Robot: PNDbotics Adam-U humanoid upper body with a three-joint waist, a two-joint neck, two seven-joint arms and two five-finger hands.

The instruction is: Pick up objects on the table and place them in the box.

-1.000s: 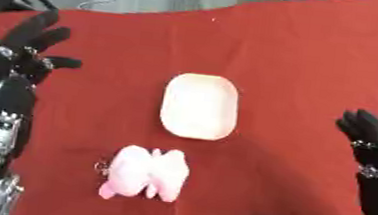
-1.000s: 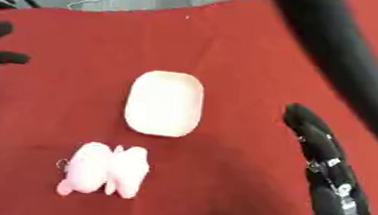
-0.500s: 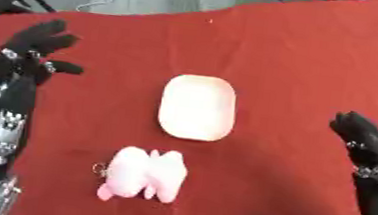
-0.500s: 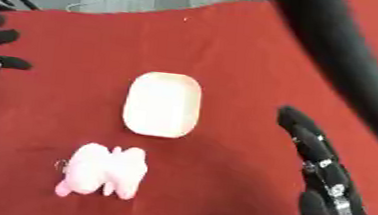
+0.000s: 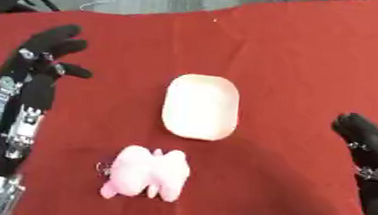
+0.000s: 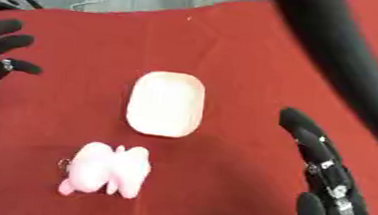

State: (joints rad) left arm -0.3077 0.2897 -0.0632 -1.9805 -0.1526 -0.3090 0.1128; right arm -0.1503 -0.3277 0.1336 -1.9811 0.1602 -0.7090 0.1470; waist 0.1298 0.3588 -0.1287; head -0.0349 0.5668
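Observation:
A cream rounded square box lies in the middle of the red cloth. Just in front of it and a little left sits a pink plush toy with a small ring at its left side. My left hand hovers at the left of the table, fingers spread and straight, apart from both things. My right hand stands at the right, fingers straight and pointing away from me, holding nothing.
The red cloth covers the table; its far edge runs along the top, with grey floor and cables beyond. A thick black cable or arm part crosses the right eye view's upper right.
The whole picture has shifted slightly, so the camera moved. My left hand has dropped a little lower and nearer; my right hand has barely moved. The box and the toy lie as before.

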